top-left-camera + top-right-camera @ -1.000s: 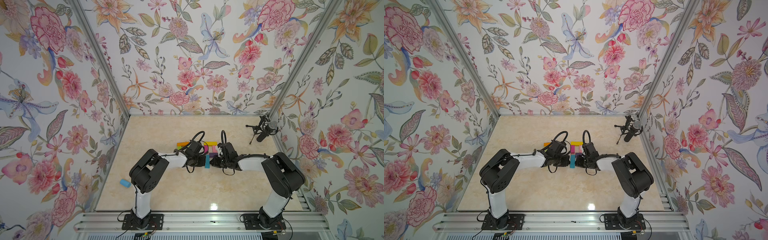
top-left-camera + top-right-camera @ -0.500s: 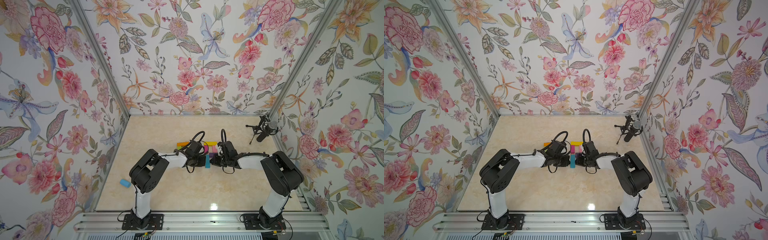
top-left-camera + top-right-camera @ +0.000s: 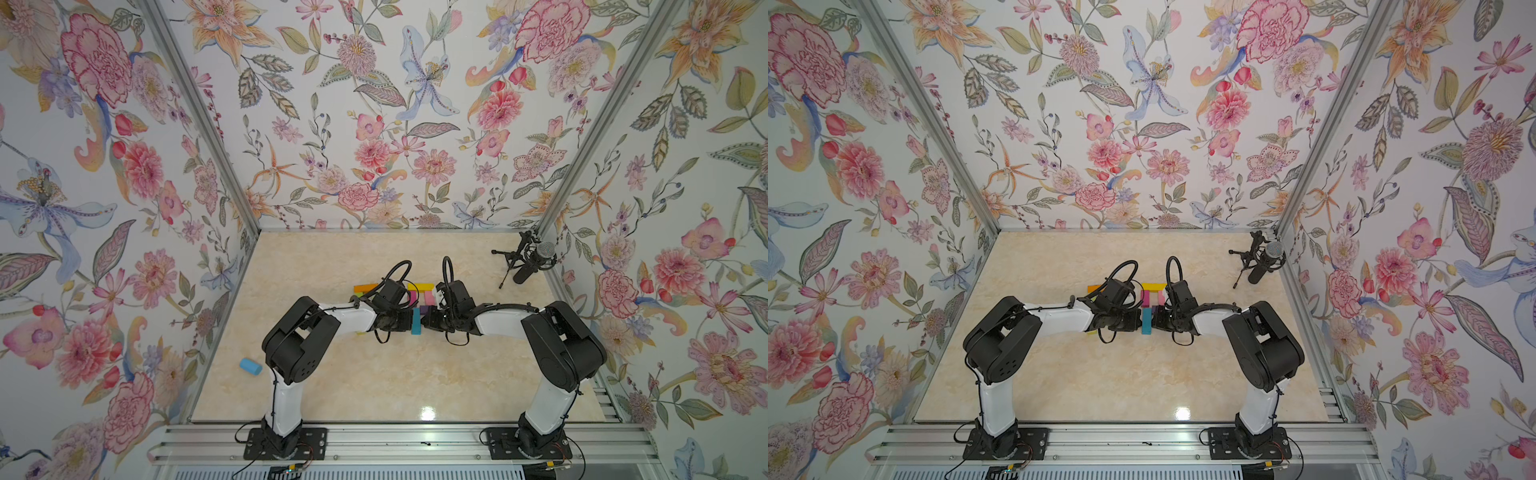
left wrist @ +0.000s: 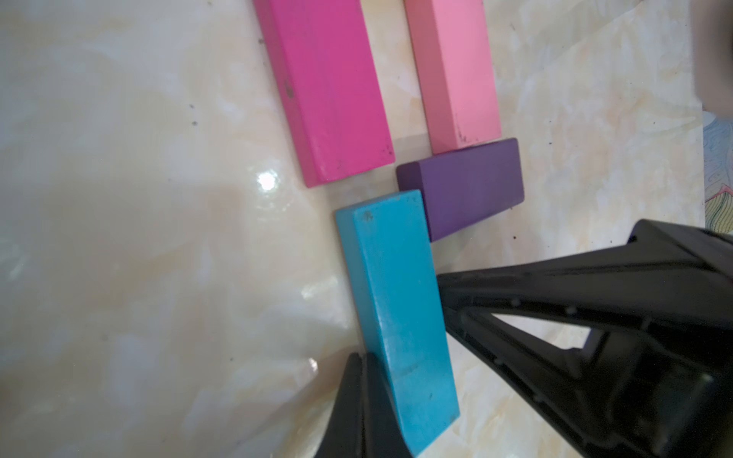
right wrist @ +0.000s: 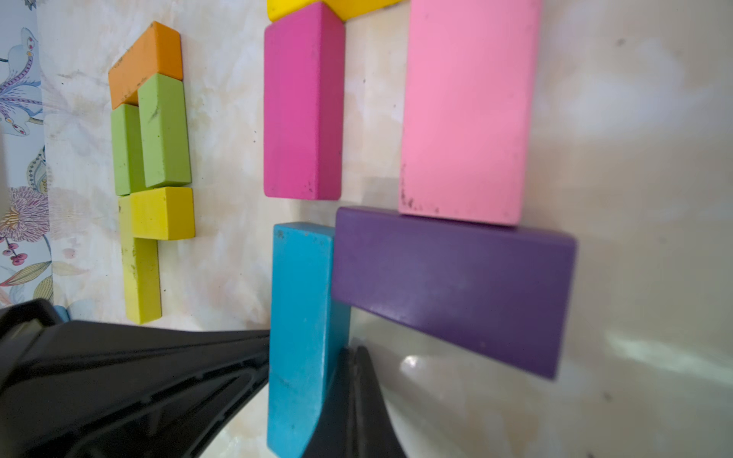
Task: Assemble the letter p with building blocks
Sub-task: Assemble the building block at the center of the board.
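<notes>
as they flank the teal block, left tool and right tool sit clenched, empty.

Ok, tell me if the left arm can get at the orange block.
Probably yes: the orange block lies uncovered close by, though the left claw, shut, is against the teal block.

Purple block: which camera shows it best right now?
Right wrist view: the purple block shows close up, whole top face clear. The left wrist view shows it too, smaller. In both top views it is only a tiny sliver.
</notes>
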